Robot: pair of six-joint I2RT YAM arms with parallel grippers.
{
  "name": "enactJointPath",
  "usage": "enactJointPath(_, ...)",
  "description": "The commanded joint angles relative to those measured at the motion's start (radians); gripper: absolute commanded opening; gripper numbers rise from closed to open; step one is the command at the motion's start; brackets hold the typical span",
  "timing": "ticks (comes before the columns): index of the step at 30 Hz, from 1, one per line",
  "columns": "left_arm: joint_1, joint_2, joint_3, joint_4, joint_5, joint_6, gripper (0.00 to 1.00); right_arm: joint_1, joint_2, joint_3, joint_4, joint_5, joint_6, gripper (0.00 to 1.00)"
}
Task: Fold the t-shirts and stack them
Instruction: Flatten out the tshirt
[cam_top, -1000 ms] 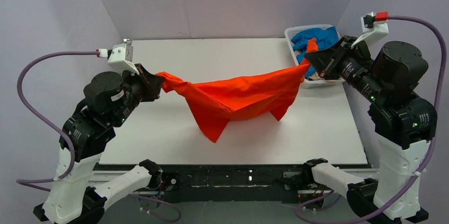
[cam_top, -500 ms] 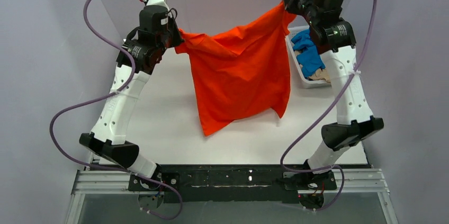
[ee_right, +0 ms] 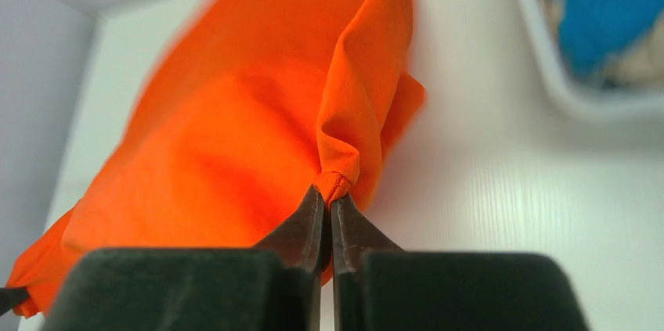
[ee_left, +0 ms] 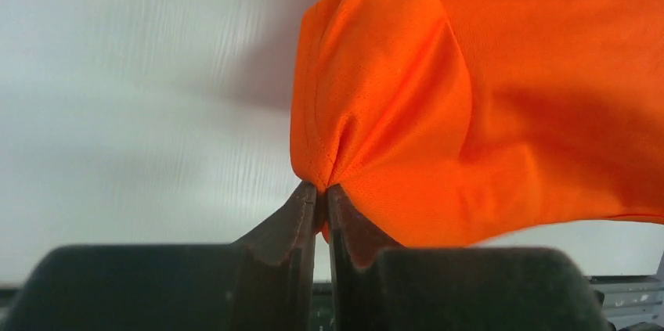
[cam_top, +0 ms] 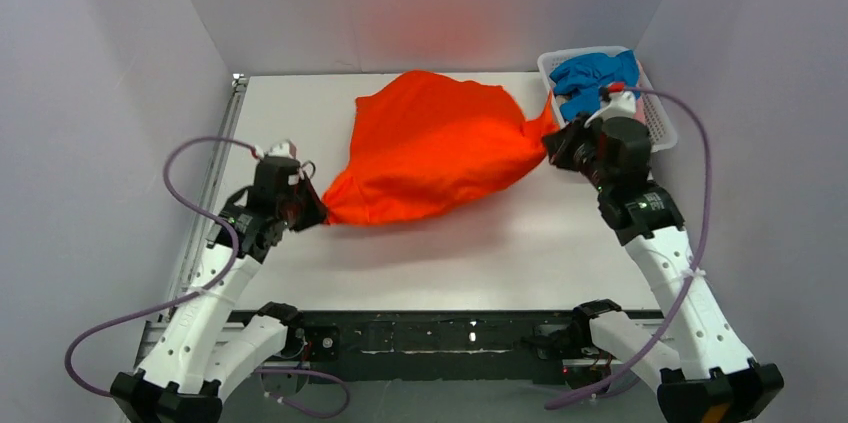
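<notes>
The orange-red t-shirt (cam_top: 430, 148) billows above the white table (cam_top: 480, 253), stretched between my two grippers. My left gripper (cam_top: 318, 213) is shut on its near-left corner, low over the table; in the left wrist view the cloth (ee_left: 470, 96) bunches out of the closed fingertips (ee_left: 322, 190). My right gripper (cam_top: 552, 141) is shut on the near-right corner, and the right wrist view shows a hem (ee_right: 344, 159) pinched between its tips (ee_right: 329, 194). A blue t-shirt (cam_top: 592, 75) and a pale one (ee_right: 634, 61) lie in the basket.
A white mesh basket (cam_top: 655, 118) stands at the table's back right corner, just behind my right gripper. Grey walls close in the left, back and right sides. Purple cables loop from both arms.
Both arms swung down from high above the table to low over it. The orange-red shirt went from hanging straight down to ballooning out flat toward the back.
</notes>
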Motion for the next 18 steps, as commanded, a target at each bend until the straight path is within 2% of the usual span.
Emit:
enactJointPath(1, 0.003, -0.118, -0.342, -0.09, 0.142, -0.243, 0.09, -0.011, -0.002, -0.196, -0.245, 0.0, 0.169, 0.19)
enactJointPath(2, 0.003, -0.123, -0.38, -0.117, 0.153, -0.269, 0.09, -0.012, 0.007, -0.206, -0.303, 0.012, 0.191, 0.28)
enactJointPath(3, 0.001, -0.121, -0.397, -0.159, 0.153, -0.284, 0.17, -0.011, 0.016, -0.216, -0.356, 0.023, 0.207, 0.37)
enactJointPath(4, 0.001, -0.117, -0.402, -0.218, 0.15, -0.281, 0.4, -0.012, 0.024, -0.224, -0.398, 0.034, 0.231, 0.46)
enactJointPath(5, 0.0, -0.114, -0.396, -0.257, 0.142, -0.281, 0.89, -0.012, 0.031, -0.234, -0.421, 0.043, 0.234, 0.56)
enactJointPath(6, 0.001, -0.113, -0.385, -0.284, 0.135, -0.28, 0.96, -0.012, 0.032, -0.238, -0.431, 0.058, 0.235, 0.67)
enactJointPath(8, 0.001, -0.112, -0.357, -0.302, 0.127, -0.269, 0.98, -0.013, 0.035, -0.245, -0.434, 0.088, 0.228, 0.77)
enactJointPath(12, 0.001, -0.086, -0.27, -0.319, 0.125, -0.227, 0.98, -0.013, 0.055, -0.203, -0.465, 0.097, 0.225, 0.83)
enactJointPath(15, 0.002, -0.028, -0.208, -0.312, 0.145, -0.193, 0.98, -0.011, 0.066, -0.195, -0.445, 0.011, 0.207, 0.84)
enactJointPath(18, 0.001, 0.063, -0.175, -0.266, 0.156, -0.177, 0.98, -0.003, 0.079, -0.213, -0.38, -0.141, 0.197, 0.86)
